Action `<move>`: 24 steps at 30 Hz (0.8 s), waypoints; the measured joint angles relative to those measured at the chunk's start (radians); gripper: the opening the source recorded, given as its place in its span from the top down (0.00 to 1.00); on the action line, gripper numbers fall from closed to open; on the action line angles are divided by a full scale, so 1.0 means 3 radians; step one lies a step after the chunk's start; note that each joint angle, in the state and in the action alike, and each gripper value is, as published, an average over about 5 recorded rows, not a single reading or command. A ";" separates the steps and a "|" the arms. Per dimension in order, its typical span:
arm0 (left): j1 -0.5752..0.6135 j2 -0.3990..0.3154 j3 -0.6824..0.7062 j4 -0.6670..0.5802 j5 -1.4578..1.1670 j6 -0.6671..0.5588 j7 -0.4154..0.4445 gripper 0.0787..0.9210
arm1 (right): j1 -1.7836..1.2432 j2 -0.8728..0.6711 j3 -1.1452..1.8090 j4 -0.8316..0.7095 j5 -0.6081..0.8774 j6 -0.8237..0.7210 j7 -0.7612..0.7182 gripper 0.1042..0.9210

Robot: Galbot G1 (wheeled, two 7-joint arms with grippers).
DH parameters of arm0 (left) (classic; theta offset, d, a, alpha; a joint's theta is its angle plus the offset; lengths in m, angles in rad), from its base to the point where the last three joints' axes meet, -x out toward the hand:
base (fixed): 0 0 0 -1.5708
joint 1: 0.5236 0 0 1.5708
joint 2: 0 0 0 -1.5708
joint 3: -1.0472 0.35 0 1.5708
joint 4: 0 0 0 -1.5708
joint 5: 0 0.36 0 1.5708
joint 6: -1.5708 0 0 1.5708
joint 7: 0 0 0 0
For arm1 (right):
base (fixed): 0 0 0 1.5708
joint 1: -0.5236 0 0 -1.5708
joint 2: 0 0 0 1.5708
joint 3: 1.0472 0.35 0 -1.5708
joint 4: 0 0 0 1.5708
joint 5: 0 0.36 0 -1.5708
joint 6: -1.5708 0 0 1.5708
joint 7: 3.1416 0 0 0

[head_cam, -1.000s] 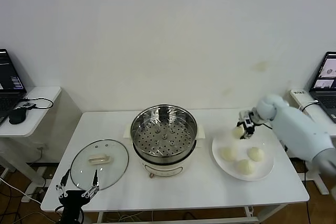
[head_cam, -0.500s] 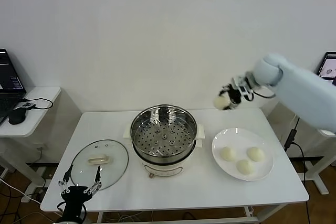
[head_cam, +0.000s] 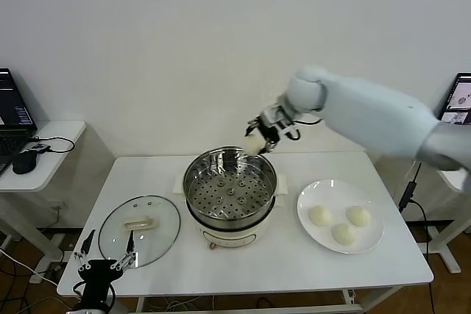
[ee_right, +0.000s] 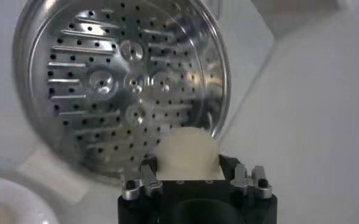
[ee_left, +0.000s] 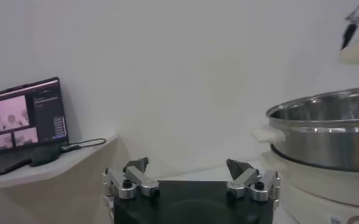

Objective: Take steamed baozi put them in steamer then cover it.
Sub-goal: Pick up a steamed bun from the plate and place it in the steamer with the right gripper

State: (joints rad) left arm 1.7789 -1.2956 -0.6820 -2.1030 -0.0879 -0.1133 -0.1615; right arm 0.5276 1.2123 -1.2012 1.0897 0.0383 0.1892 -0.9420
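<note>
Right gripper, centre frame, pinches the first baozi above the steamer rim. Next: lower onto the tray, release. Left gripper, lower left, spread, idle.

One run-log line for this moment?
right gripper: holds baozi above steamer rim | plate: three buns | left gripper: open, idle beside cover

Head view overlooks table; all three views share steamer.
</note>
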 measured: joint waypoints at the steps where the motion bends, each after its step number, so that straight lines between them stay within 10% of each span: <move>1: -0.0005 -0.0003 -0.0004 0.0001 -0.0001 0.0001 0.0001 0.12 | -0.0017 0.0053 -0.0015 -0.0046 -0.0059 0.0064 0.0015 0.34; 24: -0.0064 0.0003 -0.0024 0.0059 -0.0016 -0.0002 0.0008 0.12 | -0.0439 0.0666 -0.0073 -0.0753 -0.0991 0.1005 0.0336 0.28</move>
State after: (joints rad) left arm 1.7598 -1.2948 -0.6891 -2.0852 -0.0927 -0.1140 -0.1593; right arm 0.3959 1.4120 -1.2232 0.8640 -0.2590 0.4906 -0.8412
